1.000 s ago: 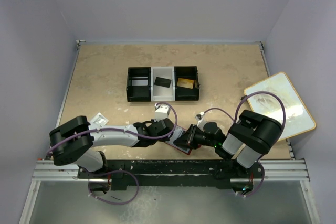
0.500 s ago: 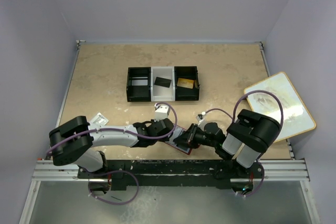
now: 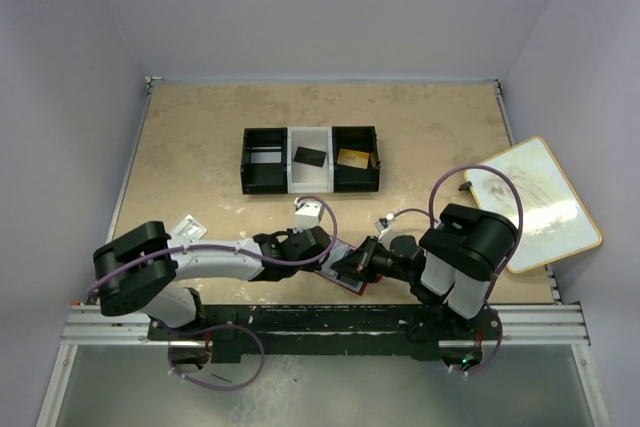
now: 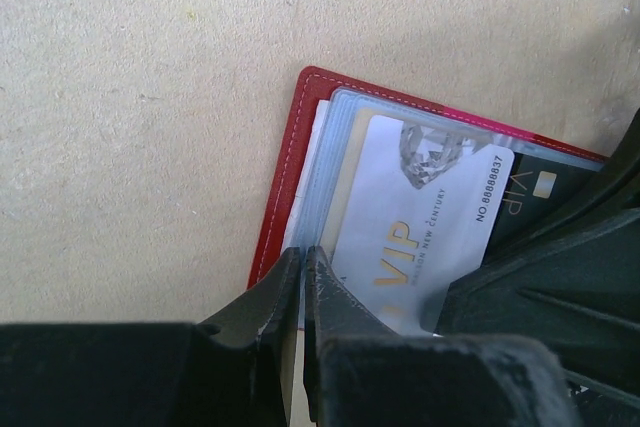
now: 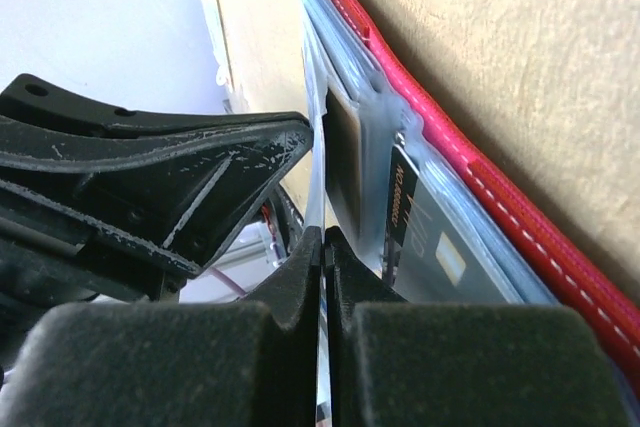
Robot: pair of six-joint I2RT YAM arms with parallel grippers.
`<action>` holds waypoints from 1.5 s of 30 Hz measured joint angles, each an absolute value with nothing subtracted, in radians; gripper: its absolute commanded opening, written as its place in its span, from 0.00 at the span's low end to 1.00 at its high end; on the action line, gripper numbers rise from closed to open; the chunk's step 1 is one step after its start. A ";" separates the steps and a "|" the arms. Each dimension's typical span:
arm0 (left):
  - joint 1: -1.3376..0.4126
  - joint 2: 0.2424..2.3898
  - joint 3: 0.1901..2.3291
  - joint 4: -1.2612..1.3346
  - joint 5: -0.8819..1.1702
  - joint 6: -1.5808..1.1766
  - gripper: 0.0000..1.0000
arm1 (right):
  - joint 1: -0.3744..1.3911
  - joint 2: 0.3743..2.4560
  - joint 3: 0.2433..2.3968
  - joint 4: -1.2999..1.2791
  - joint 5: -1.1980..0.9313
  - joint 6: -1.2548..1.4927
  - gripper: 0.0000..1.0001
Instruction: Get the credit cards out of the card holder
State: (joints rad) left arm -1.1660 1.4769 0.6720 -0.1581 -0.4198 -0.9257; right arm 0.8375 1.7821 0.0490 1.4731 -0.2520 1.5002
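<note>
Near the table's front edge, between the 2 arms, the red card holder [image 4: 283, 197] lies open and flat. Its pale inner sleeve is pinched tight by the left gripper [image 4: 302, 259]. The right gripper [image 5: 322, 245] is closed on the thin edge of the clear plastic sleeve [image 4: 420, 217], beside a dark card [image 4: 530, 187]. Farther back, the tray [image 3: 262, 189] holds 3 cards.

Hemmed in over the card holder [image 4: 275, 217] by left gripper [image 4: 302, 257] and right gripper [image 5: 322, 237]; open tabletop [image 3: 200, 127] toward the three-compartment tray [image 3: 243, 162].
</note>
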 measured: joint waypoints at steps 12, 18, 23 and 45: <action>-1.168 1.477 0.672 -0.163 -0.420 -0.932 0.01 | 0.828 1.944 0.016 1.642 -0.264 1.533 0.00; -1.168 1.477 0.672 -0.165 -0.421 -0.932 0.01 | 0.818 1.873 0.014 1.623 -0.274 1.534 0.00; -1.168 1.475 0.672 -0.182 -0.430 -0.932 0.01 | 0.818 1.613 0.014 1.392 -0.250 1.499 0.00; -1.173 1.425 0.672 -0.285 -0.435 -0.949 0.12 | 0.765 0.913 0.066 0.359 -0.133 1.258 0.01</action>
